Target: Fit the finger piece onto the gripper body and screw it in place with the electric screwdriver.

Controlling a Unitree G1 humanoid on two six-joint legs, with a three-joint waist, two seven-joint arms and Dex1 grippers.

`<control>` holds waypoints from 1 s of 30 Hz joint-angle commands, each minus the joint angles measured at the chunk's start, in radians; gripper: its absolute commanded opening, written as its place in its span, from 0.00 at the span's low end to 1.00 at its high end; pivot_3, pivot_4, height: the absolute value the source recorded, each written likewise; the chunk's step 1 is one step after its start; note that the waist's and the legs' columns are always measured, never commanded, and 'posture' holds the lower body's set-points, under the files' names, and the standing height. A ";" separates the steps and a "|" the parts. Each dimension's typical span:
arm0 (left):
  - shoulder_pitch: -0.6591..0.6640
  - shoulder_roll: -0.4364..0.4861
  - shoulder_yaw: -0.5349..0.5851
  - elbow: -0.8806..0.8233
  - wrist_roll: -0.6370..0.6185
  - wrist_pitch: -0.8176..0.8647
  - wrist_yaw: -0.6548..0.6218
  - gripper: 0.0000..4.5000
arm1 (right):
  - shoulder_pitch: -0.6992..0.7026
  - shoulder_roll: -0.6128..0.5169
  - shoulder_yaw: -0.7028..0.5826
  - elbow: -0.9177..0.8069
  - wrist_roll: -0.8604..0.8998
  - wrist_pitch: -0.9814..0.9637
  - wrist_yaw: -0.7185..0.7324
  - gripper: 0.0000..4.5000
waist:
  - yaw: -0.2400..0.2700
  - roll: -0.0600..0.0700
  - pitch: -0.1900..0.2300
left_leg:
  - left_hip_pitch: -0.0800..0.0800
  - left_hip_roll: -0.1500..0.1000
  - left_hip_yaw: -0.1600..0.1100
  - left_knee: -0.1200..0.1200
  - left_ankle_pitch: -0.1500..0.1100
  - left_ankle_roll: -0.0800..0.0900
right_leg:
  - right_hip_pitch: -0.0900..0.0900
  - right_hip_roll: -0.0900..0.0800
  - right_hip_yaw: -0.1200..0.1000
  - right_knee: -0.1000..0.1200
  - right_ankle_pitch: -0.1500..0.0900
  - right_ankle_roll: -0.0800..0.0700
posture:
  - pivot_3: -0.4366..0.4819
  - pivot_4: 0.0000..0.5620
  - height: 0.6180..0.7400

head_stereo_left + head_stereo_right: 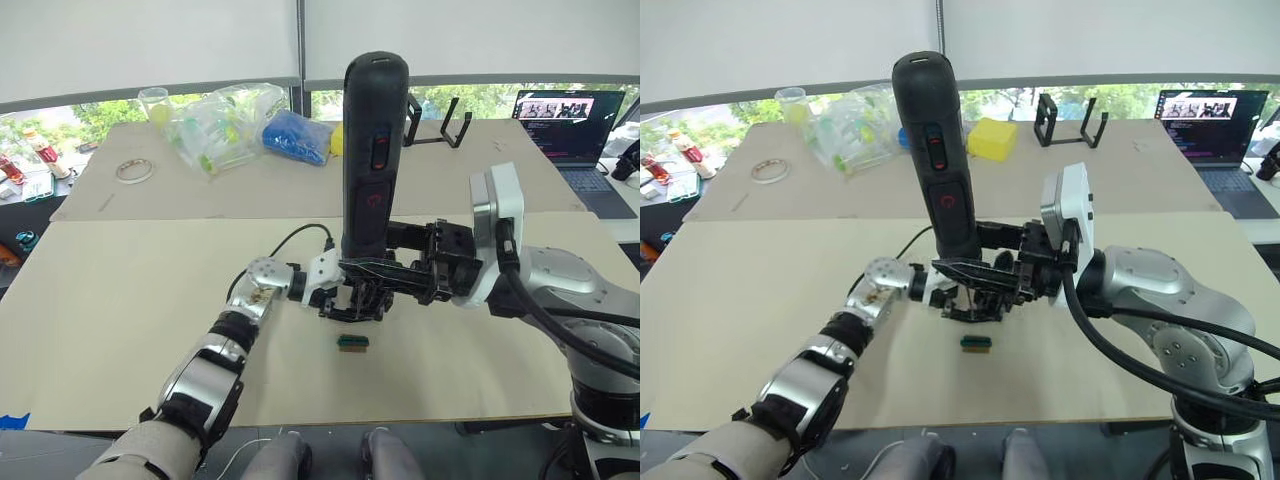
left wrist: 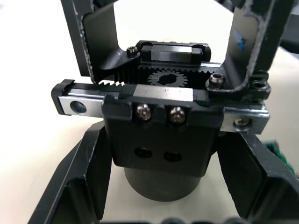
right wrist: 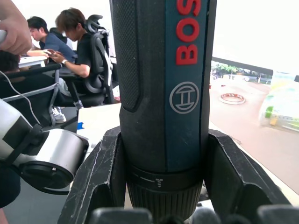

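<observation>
The electric screwdriver [image 1: 373, 150], a thick black cylinder with red markings, stands upright over the middle of the table. My right gripper [image 1: 368, 270] is shut on its lower end, and the right wrist view shows both fingers [image 3: 100, 177] pressed against the barrel [image 3: 163, 93]. Its bit is hidden behind the grippers. Just below, my left gripper [image 1: 352, 306] is shut on the gripper body [image 2: 163, 121], its fingers [image 2: 86, 182] flanking the round base. A black finger piece [image 2: 96, 42] stands on the body's toothed slide. Another black finger [image 2: 254, 42] stands on the opposite side, with a screw at its foot.
A tiny green-and-brown block [image 1: 352, 342] lies on the table just in front of the grippers. At the back are a plastic bag [image 1: 225, 122], a tape roll [image 1: 134, 171], a yellow block [image 1: 992, 139], a black open-frame stand [image 1: 437, 122] and a laptop [image 1: 570, 125]. People [image 3: 70, 42] sit beyond the table.
</observation>
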 commanded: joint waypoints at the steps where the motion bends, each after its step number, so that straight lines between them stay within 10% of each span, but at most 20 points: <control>1: -0.090 -0.022 0.032 0.071 0.004 -0.074 -0.006 0.61 | -0.005 -0.013 -0.054 -0.051 0.048 -0.012 -0.006 0.42 | -0.001 0.000 0.000 | 0.000 0.000 0.000 0.000 0.000 0.000 | 0.000 0.000 0.000 0.000 0.000 0.000 | 0.48 0.27 1.00; 13: -0.134 -0.002 0.059 0.221 0.084 -0.058 0.085 0.61 | 0.010 -0.031 -0.054 -0.052 0.047 -0.022 -0.022 0.42 | -0.001 0.000 0.000 | -0.001 0.000 0.000 0.001 0.000 0.000 | -0.001 0.002 0.000 0.001 0.000 0.001 | 0.48 0.27 1.00; 18: -0.101 0.038 0.074 0.189 0.085 -0.034 0.068 1.00 | 0.005 -0.027 -0.046 -0.042 0.033 -0.026 -0.017 0.42 | -0.004 0.000 0.000 | -0.001 0.000 0.000 0.001 0.000 0.000 | -0.001 0.002 0.000 0.001 0.000 0.001 | 0.48 0.27 1.00; 30: 0.230 0.080 0.103 -0.378 0.013 0.243 0.177 1.00 | -0.004 0.006 -0.029 -0.013 -0.035 -0.044 -0.003 0.42 | 0.000 0.000 0.000 | -0.001 0.000 0.000 0.002 0.000 0.000 | -0.002 0.002 0.002 0.001 0.001 0.001 | 0.48 0.27 1.00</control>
